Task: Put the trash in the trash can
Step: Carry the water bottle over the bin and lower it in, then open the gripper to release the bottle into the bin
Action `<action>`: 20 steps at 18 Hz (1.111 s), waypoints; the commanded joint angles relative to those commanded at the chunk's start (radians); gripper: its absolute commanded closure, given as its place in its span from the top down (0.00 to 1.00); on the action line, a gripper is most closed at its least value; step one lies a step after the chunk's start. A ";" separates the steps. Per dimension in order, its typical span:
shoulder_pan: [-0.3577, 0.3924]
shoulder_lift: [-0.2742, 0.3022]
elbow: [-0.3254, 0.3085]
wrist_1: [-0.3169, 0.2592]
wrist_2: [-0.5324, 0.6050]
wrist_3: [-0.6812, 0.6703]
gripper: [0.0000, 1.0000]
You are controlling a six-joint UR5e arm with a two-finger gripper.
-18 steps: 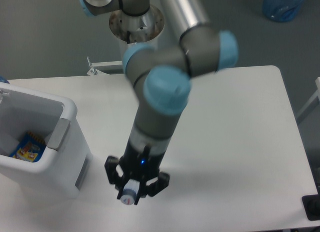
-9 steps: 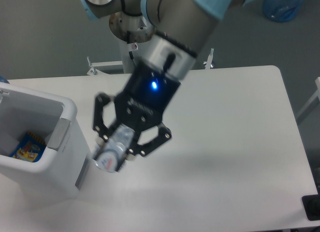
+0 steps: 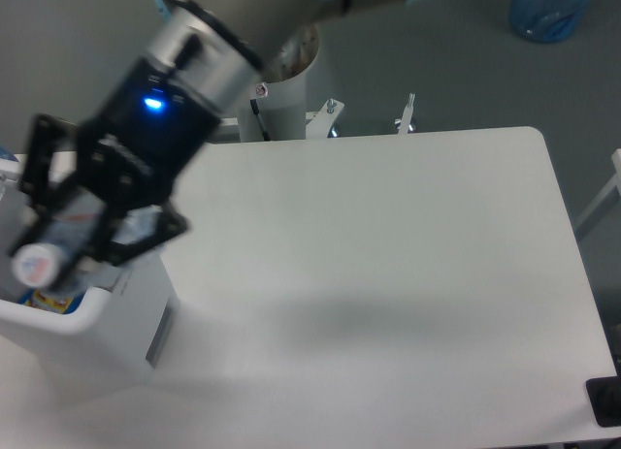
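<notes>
My gripper (image 3: 73, 247) hangs over the open top of the trash can (image 3: 97, 310), a white bin at the table's left edge. It is shut on the clear squashed plastic bottle (image 3: 70, 234), one piece of the trash, whose white cap end (image 3: 34, 266) points toward the camera. The bottle is held in the air above the bin's inside and is blurred. The gripper and bottle hide most of the bin's opening. A blue and yellow packet (image 3: 43, 301) lies inside the bin, just below the bottle.
The white table (image 3: 388, 274) spreads to the right of the bin. The arm's base column (image 3: 286, 80) stands behind the far edge, with metal brackets (image 3: 408, 114) beside it. A blue object (image 3: 548, 8) lies on the floor at the far right, a black item (image 3: 606, 400) at the near right corner.
The gripper has risen from the table's front and swung left with the bottle in it, from beside the bin's wall to above its opening.
</notes>
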 joint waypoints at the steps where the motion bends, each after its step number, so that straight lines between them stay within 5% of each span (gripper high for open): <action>1: -0.014 0.005 -0.003 0.000 0.002 -0.005 0.00; 5: -0.045 -0.011 -0.006 0.006 0.003 0.006 0.08; 7: -0.058 -0.027 -0.011 0.024 0.003 0.011 0.38; 9: -0.069 -0.043 -0.012 0.063 0.003 0.014 0.79; 11: -0.072 -0.048 -0.014 0.071 0.003 0.015 0.95; 18: -0.068 -0.014 -0.075 0.068 0.021 0.017 1.00; 20: -0.013 -0.014 -0.106 0.069 0.058 0.024 1.00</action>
